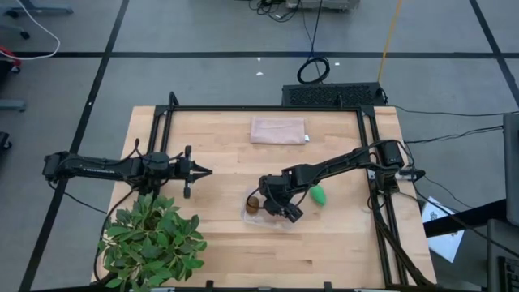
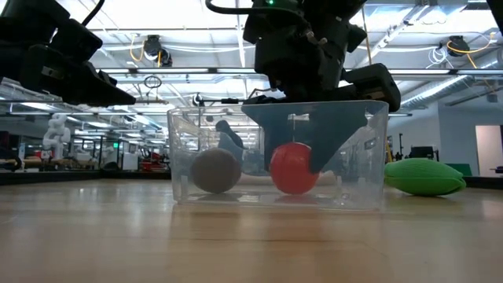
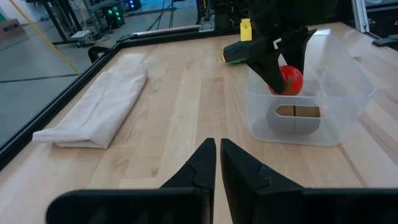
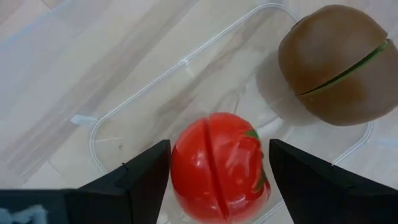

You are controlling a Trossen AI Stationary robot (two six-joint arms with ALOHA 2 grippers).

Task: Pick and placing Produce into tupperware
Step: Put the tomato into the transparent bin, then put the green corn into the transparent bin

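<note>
Right wrist view: my right end effector (image 4: pixel 217 171) straddles the glossy red tomato (image 4: pixel 221 168), fingers spread clear of it, inside the clear plastic tupperware (image 4: pixel 93 134) beside the fuzzy brown kiwi (image 4: pixel 333 62). Left end effector (image 3: pixel 217 163) hangs closed, empty. No readable labels.

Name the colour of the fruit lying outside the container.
Bright green fruit, clearest in the low view.
</note>
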